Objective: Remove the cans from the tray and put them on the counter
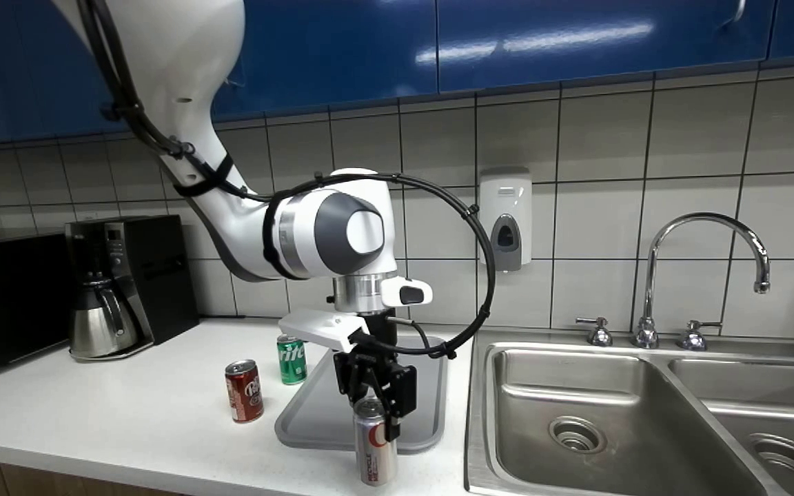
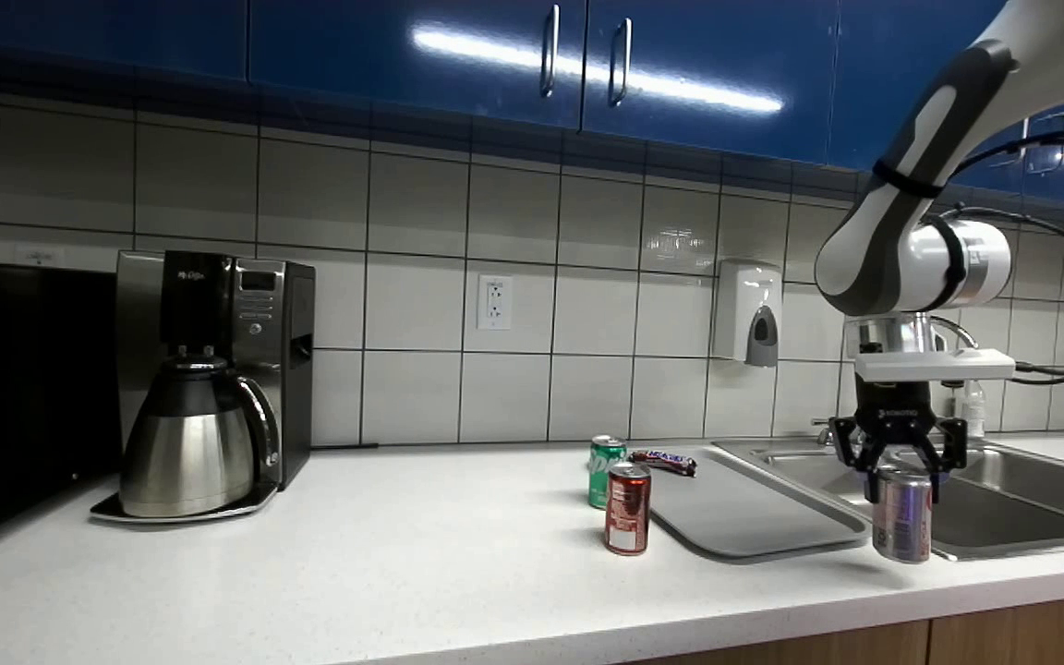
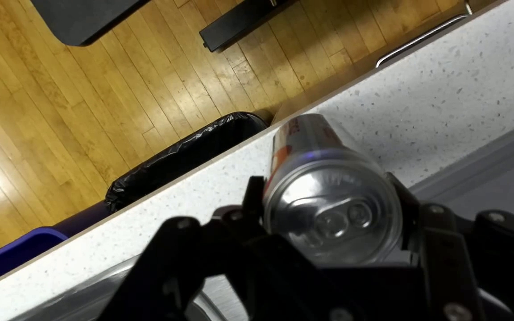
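Silver can point(image 2: 901, 522): clamped between fingers point(image 3: 253, 198), just in front of tray point(image 2: 744, 513), seemingly above counter point(image 2: 449, 563). Lower without tilt, clear of tray rim; part fingers only after base contact.

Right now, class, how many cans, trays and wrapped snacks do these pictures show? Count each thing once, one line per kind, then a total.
Cans: 3 (red can, green can, silver can)
Tray: 1
Wrapped snack: 1
Total: 5
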You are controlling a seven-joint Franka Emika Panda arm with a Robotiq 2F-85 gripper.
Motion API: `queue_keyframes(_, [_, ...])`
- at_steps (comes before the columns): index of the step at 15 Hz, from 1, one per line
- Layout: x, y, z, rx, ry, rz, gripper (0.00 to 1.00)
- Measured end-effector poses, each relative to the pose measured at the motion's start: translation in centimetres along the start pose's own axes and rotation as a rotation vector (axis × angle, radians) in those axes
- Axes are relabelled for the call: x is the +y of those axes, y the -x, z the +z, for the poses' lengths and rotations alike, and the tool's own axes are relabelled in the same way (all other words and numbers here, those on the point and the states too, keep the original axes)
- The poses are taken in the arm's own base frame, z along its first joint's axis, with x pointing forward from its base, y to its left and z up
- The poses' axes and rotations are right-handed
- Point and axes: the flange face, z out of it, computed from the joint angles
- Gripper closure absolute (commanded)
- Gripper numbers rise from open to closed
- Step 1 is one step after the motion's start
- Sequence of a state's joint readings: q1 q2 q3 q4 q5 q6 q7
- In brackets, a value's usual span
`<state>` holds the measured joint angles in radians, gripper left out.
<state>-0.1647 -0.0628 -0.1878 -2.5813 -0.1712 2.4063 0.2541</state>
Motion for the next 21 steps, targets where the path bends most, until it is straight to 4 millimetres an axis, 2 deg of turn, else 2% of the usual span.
queue_keyframes(21, [-0.9,-0.9,1.4,-0.004,0.026,-0.019,0.61])
